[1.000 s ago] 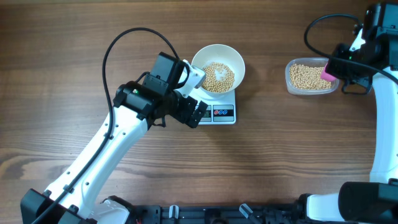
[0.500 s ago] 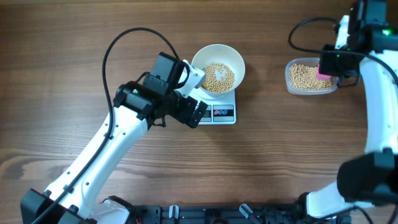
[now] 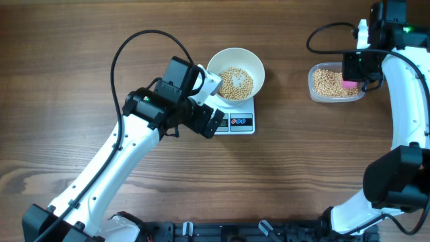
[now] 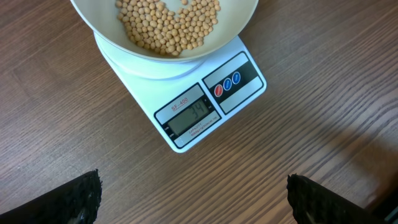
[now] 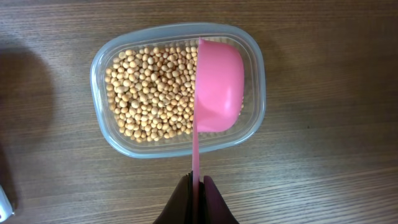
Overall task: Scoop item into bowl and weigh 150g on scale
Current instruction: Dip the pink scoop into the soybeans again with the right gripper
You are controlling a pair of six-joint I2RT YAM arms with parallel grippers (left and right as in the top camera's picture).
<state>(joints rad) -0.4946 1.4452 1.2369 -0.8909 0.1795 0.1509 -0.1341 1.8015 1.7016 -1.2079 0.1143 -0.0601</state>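
The white bowl (image 3: 217,62) sits on the platform of the scale (image 4: 214,106). A heap of pale beans (image 4: 168,25) lies in it. The scale's display faces the front and shows what looks like 34.

The left gripper (image 4: 198,200) hangs over the wooden table (image 3: 302,168) at the left side of the scale. Its jaws are spread wide and hold nothing, and the dark fingertips (image 4: 74,199) show only at the lower corners of the left wrist view.

Well to the right of the scale stands a clear plastic tub (image 5: 102,127), also filled with beans. The right gripper (image 5: 196,200) is pressed together on the thin handle of a pink scoop (image 5: 219,87). The scoop is turned on its edge, and its cup lies over the half of the tub farther from the scale. Whether the cup touches the beans below it cannot be told.
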